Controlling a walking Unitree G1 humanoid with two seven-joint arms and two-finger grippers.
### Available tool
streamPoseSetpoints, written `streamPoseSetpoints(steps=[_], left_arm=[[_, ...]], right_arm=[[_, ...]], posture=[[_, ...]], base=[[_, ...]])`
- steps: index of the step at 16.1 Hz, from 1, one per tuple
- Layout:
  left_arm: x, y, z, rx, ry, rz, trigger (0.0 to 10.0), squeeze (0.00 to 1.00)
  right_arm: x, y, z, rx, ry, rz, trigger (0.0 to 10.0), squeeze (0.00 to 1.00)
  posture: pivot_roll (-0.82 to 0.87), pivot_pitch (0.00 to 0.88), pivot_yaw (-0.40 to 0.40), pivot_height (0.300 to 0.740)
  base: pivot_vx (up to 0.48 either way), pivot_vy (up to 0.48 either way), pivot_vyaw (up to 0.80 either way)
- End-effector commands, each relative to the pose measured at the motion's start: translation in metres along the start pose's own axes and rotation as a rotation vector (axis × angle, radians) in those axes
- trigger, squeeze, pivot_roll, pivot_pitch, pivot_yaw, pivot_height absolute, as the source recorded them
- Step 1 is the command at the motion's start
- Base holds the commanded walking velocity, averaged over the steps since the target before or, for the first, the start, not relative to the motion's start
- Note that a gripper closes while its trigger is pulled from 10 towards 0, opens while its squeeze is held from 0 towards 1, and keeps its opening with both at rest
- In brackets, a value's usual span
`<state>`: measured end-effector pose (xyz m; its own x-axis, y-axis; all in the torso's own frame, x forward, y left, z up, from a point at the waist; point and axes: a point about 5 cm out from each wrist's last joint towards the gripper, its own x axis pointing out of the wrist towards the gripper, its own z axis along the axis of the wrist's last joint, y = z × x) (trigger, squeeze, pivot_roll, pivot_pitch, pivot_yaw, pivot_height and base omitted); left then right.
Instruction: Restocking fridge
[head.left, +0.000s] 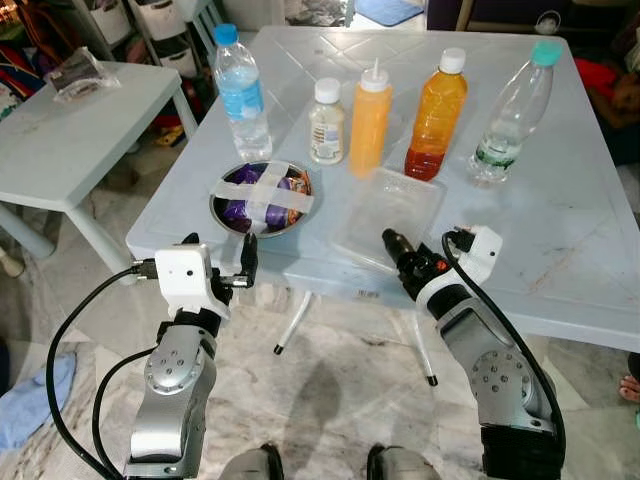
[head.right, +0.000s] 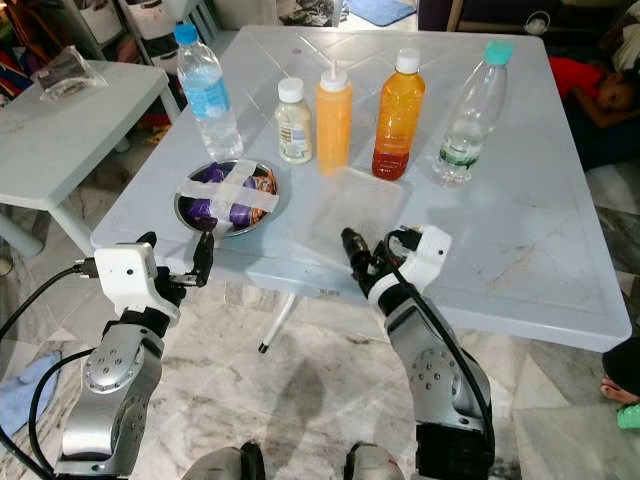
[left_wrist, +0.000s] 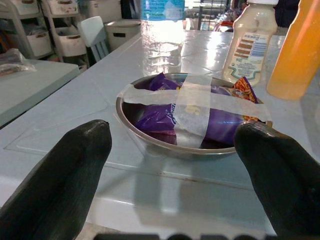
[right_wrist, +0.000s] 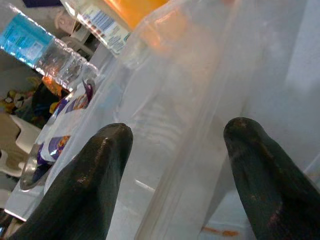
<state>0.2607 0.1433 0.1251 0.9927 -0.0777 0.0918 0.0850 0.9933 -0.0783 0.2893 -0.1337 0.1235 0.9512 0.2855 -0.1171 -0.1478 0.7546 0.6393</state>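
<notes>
Right now we have the left gripper (head.left: 243, 262) with fingers spread wide, the taped steel bowl (head.left: 262, 197) straight ahead of it near the table (head.left: 560, 240) edge; the right gripper (head.left: 392, 245), fingers parted, faces the clear container (head.left: 388, 215).

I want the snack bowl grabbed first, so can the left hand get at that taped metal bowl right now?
Probably yes: the left hand is open at the table edge, facing the taped bowl, with nothing between them.
</notes>
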Motion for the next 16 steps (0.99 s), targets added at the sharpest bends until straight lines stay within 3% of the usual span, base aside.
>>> streamPoseSetpoints(steps=[1, 4, 7, 10, 16], left_arm=[[0.000, 0.001, 0.002, 0.006, -0.004, 0.003, 10.0, 0.00], [0.000, 0.000, 0.001, 0.001, -0.003, -0.002, 10.0, 0.00], [0.000, -0.001, 0.001, 0.001, -0.003, -0.004, 10.0, 0.00], [0.000, -0.001, 0.001, 0.002, -0.002, 0.000, 10.0, 0.00], [0.002, -0.002, 0.001, 0.002, -0.001, 0.000, 10.0, 0.00]], right_arm=[[-0.003, 0.000, 0.000, 0.033, 0.014, 0.000, 0.0, 0.00], [-0.003, -0.003, -0.003, 0.074, 0.038, -0.024, 0.0, 0.00], [-0.002, -0.004, -0.001, 0.048, 0.036, -0.036, 0.0, 0.00], [0.000, -0.003, 0.014, -0.076, -0.031, -0.051, 0.0, 0.00], [0.002, 0.001, 0.024, -0.204, -0.093, -0.053, 0.0, 0.00]], posture=[[-0.07, 0.148, 0.074, 0.740], [-0.07, 0.150, 0.076, 0.740], [-0.07, 0.151, 0.075, 0.740], [-0.07, 0.152, 0.073, 0.740], [-0.07, 0.148, 0.074, 0.740]], base=[[0.000, 0.000, 0.00], [0.000, 0.000, 0.00], [0.000, 0.000, 0.00], [0.000, 0.000, 0.00], [0.000, 0.000, 0.00]])
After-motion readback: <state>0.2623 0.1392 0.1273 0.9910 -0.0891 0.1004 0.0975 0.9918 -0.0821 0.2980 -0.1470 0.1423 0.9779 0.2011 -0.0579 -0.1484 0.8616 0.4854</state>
